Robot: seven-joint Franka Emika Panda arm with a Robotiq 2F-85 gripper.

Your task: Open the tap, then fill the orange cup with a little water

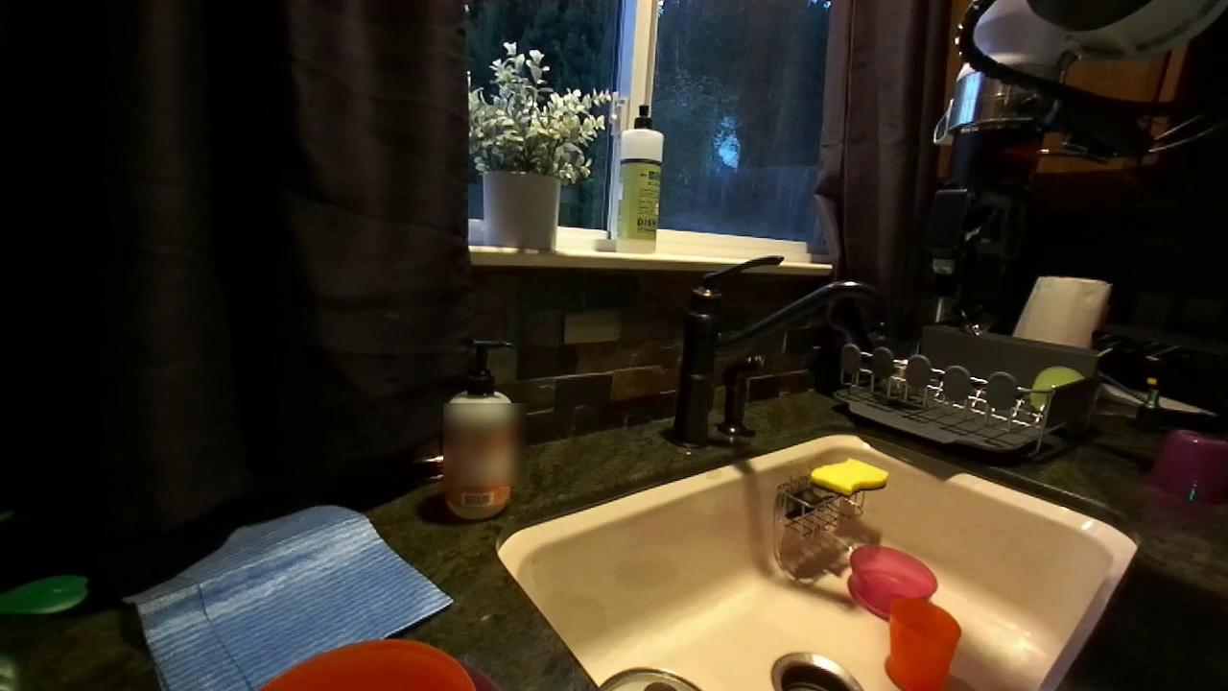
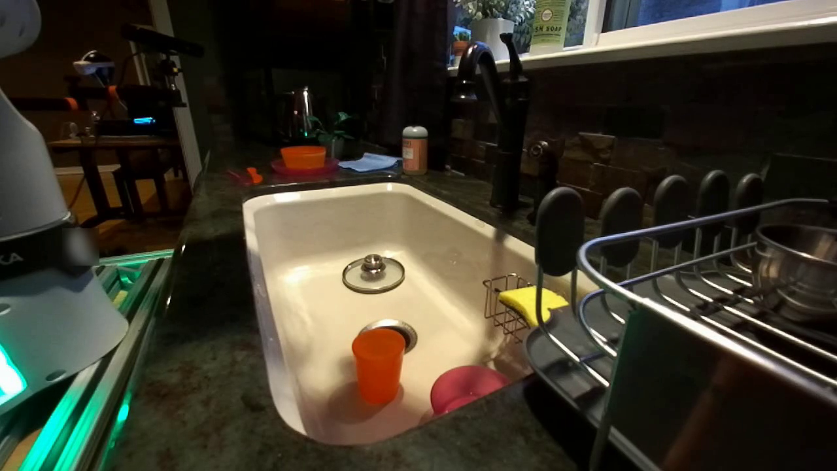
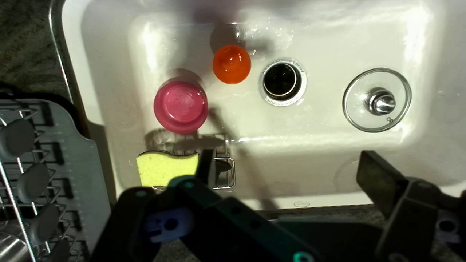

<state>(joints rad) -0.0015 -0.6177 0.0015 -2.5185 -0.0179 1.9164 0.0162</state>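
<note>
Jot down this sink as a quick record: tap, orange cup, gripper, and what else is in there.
Tap: beside the sink; not visibly running
Orange cup: upright in the sink, beside the drain
Cup filled: cannot tell
Gripper: open, holding nothing
Also in sink: round pink dish, glass lid, yellow sponge on a wire caddy

DISH! That's in an exterior view, on the tall white-and-green plastic bottle with the black top (image 1: 639, 182), higher than the white rectangular sink (image 1: 624, 566); the bottle (image 2: 549, 29) gives SH SOAP in an exterior view. Down in the sink, FOOD WASTE DISPOSER reads upside down on the round metal drain ring (image 3: 282, 102), its lower lettering too small. Off beside the sink, KA on the white robot arm's black band (image 2: 39, 252)! And next to the sink, the peach-labelled plastic pump bottle (image 1: 480, 461) shows a barcode, words blurred.
</note>
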